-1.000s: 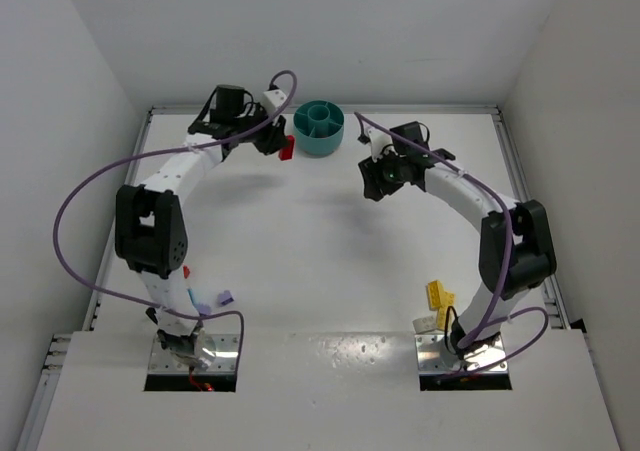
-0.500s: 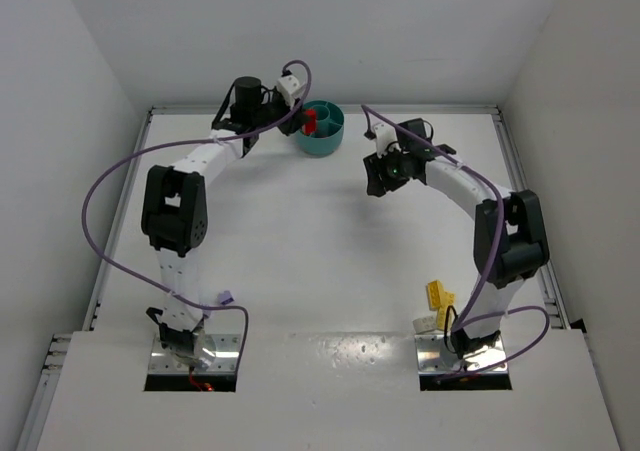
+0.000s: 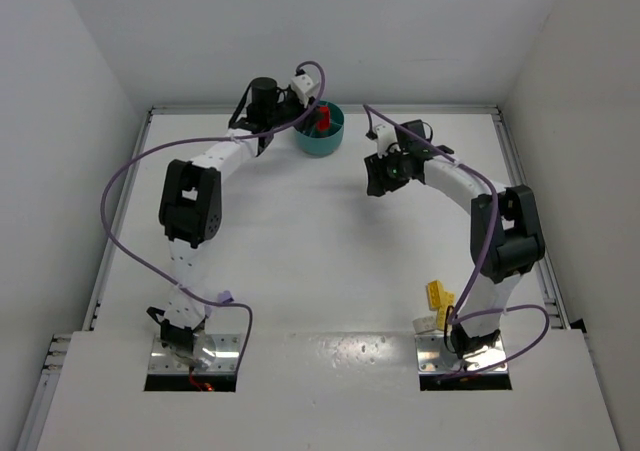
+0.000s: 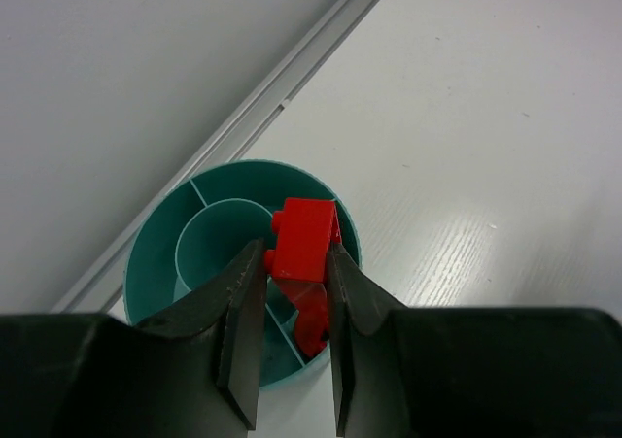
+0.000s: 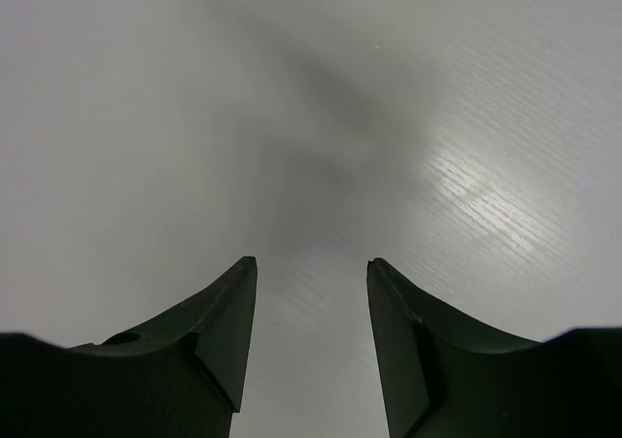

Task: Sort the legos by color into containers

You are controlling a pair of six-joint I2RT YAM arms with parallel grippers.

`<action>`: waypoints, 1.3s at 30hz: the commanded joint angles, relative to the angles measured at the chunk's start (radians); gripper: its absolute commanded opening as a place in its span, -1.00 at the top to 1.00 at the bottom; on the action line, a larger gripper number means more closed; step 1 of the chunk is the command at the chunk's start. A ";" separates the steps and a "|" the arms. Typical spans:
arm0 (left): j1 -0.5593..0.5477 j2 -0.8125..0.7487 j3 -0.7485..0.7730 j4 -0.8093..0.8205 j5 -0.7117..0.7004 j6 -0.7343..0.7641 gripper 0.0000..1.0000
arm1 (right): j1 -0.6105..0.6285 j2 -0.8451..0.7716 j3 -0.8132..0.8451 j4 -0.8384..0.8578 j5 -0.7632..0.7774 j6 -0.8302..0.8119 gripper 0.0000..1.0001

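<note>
My left gripper (image 3: 316, 120) is shut on a red lego (image 3: 323, 121) and holds it over the round teal bowl (image 3: 322, 143) at the back of the table. In the left wrist view the gripper (image 4: 294, 247) pinches the red lego (image 4: 306, 232) above the bowl's near-right compartment, by the rim (image 4: 148, 259). A darker red shape (image 4: 311, 323) shows below it in that compartment; I cannot tell if it is a separate brick. My right gripper (image 3: 376, 179) is open and empty, right of the bowl; in its wrist view (image 5: 311, 263) only bare table shows.
Yellow legos (image 3: 438, 293) and a pale one (image 3: 428, 323) lie near the right arm's base. A pale purple lego (image 3: 224, 297) lies by the left arm's base. White walls and a rail (image 4: 292, 79) close in the table just behind the bowl.
My left gripper has carried the red lego rightward from beside the bowl's left side to over the bowl. The right arm has barely moved.
</note>
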 commanded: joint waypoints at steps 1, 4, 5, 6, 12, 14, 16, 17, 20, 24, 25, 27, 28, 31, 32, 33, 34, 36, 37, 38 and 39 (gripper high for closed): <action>-0.001 0.014 0.072 0.063 -0.008 -0.017 1.00 | -0.010 -0.005 0.039 0.042 -0.006 0.022 0.01; -0.010 0.040 0.086 0.063 -0.019 -0.017 1.00 | -0.010 -0.005 0.039 0.051 -0.006 0.022 0.01; -0.010 0.052 0.098 0.063 -0.019 -0.017 1.00 | -0.019 -0.005 0.039 0.051 -0.006 0.022 0.01; -0.010 0.061 0.107 0.053 -0.028 -0.017 1.00 | -0.019 0.004 0.039 0.051 -0.006 0.022 0.01; -0.010 0.071 0.107 0.011 -0.028 0.003 0.98 | -0.019 0.022 0.067 0.051 -0.025 0.022 0.01; -0.010 0.071 0.107 0.002 -0.038 0.015 0.95 | -0.019 0.023 0.067 0.051 -0.025 0.022 0.01; -0.010 0.071 0.098 0.002 -0.038 0.024 0.83 | -0.019 0.023 0.076 0.042 -0.025 0.022 0.01; -0.010 0.061 0.088 0.002 -0.047 0.033 0.78 | -0.019 0.023 0.076 0.042 -0.034 0.022 0.01; -0.010 0.061 0.088 -0.009 -0.047 0.044 0.55 | -0.028 0.023 0.076 0.032 -0.034 0.022 0.01; -0.010 0.052 0.088 -0.018 -0.047 0.055 0.23 | -0.028 0.023 0.076 0.020 -0.034 0.004 -0.04; -0.010 0.043 0.088 -0.018 -0.056 0.055 0.13 | -0.028 0.023 0.076 0.009 -0.034 0.004 -0.04; -0.010 0.043 0.088 -0.018 -0.056 0.055 0.01 | -0.028 0.013 0.085 -0.001 -0.023 -0.006 -0.07; -0.010 0.043 0.088 -0.018 -0.068 0.055 -0.02 | -0.028 0.013 0.085 -0.001 -0.023 -0.006 -0.07; -0.010 0.034 0.088 -0.018 -0.077 0.055 -0.15 | -0.028 0.003 0.095 -0.012 -0.014 -0.015 -0.10; -0.010 0.034 0.088 -0.018 -0.078 0.055 -0.15 | -0.028 0.003 0.095 -0.012 -0.014 -0.026 -0.12; -0.010 0.023 0.088 -0.018 -0.078 0.055 -0.15 | -0.028 -0.006 0.095 -0.024 -0.014 -0.026 -0.12; -0.010 0.023 0.088 -0.018 -0.088 0.041 -0.15 | -0.028 -0.007 0.104 -0.024 -0.026 -0.036 -0.12; -0.010 -0.003 0.088 -0.018 -0.099 0.000 -0.15 | -0.028 -0.019 0.115 -0.052 -0.040 -0.047 -0.15; -0.010 -0.015 0.088 -0.027 -0.111 -0.023 -0.18 | -0.028 -0.019 0.115 -0.064 -0.051 -0.074 -0.17; 0.002 -0.043 0.106 -0.065 -0.111 -0.040 -0.18 | -0.028 -0.029 0.124 -0.075 -0.065 -0.084 -0.21; 0.002 -0.058 0.118 -0.096 -0.120 -0.069 -0.24 | -0.028 -0.030 0.124 -0.084 -0.065 -0.095 -0.24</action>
